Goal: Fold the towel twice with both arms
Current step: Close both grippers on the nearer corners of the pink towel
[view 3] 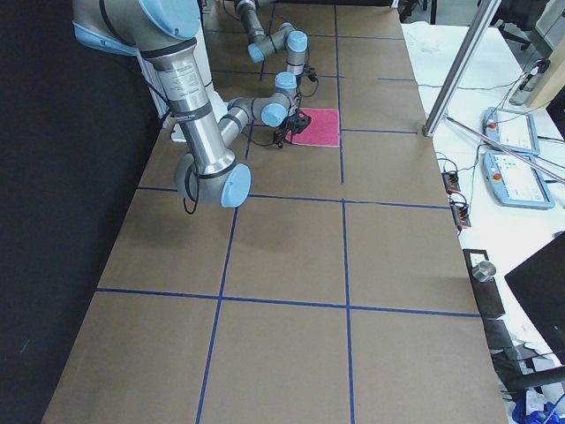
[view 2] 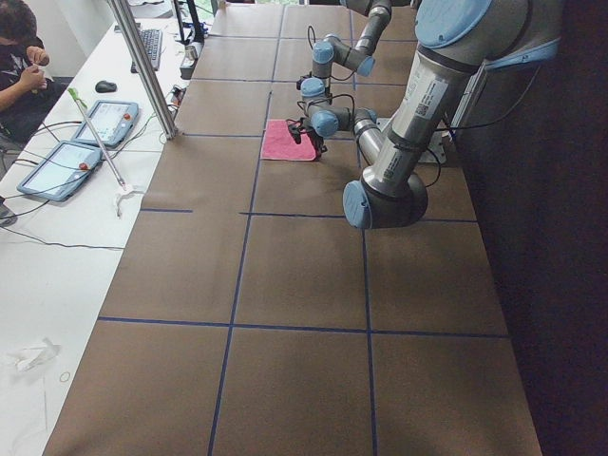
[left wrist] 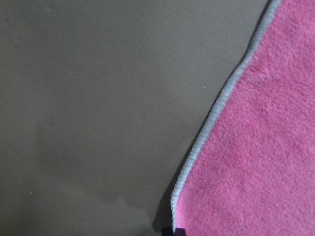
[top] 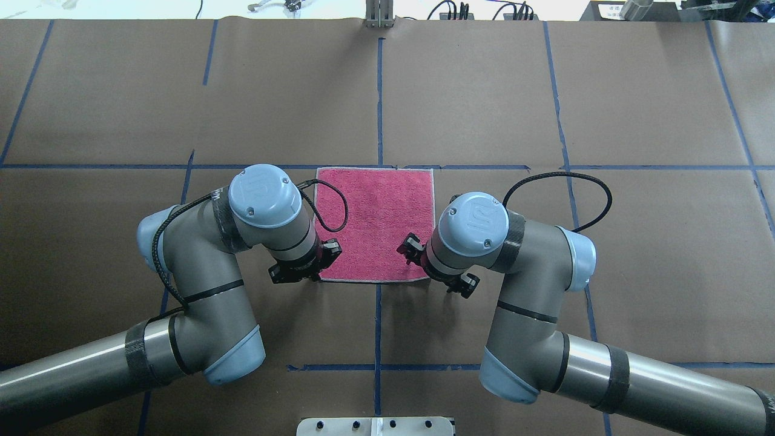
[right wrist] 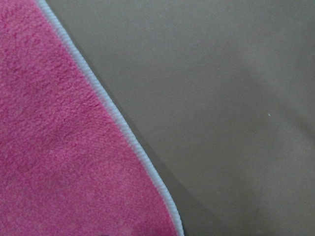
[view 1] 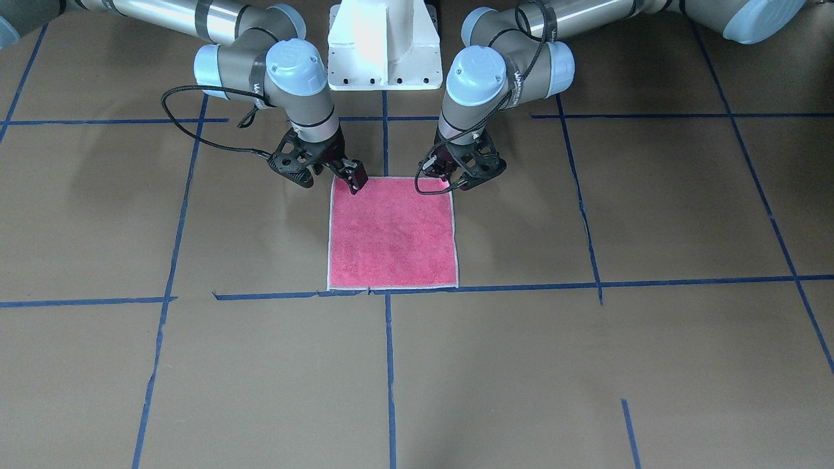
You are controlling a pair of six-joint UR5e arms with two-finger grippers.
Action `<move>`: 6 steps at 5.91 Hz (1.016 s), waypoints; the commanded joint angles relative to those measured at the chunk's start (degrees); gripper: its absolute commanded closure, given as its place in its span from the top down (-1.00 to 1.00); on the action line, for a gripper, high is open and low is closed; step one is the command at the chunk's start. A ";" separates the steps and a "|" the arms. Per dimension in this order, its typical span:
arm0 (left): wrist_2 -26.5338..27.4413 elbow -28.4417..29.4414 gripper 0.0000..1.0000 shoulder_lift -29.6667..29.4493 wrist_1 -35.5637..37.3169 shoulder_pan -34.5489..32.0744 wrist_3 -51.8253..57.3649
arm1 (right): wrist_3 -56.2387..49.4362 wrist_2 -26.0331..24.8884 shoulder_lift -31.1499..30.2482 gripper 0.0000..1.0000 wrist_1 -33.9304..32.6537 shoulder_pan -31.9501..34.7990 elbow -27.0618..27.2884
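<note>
The towel (view 1: 391, 234) lies flat, pink face up, on the brown table (view 1: 651, 215) close before me. It is approx. square, so no real long axis, and all its cloth spreads away from me beyond both grippers. My left gripper (view 1: 447, 174) stands at its near corner on my left side and my right gripper (view 1: 352, 180) at the near corner on my right, both abt equally near. The left jaws are shut; if the right jaws are wide, narrow or pinching I cannot tell, and the wrist views show cloth, the whitish edge (left wrist: 210, 118) and the table; I judge the next move carries this near edge fwd to the far one.
</note>
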 commanded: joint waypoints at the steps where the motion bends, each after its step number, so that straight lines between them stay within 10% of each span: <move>1: 0.00 0.00 -1.00 0.00 0.00 0.00 0.00 | 0.08 0.05 -0.21 0.64 -0.26 0.05 1.12; 6: 0.09 0.00 -1.00 0.00 0.00 0.00 -0.09 | 1.13 0.13 -0.56 -0.18 -0.26 0.05 1.21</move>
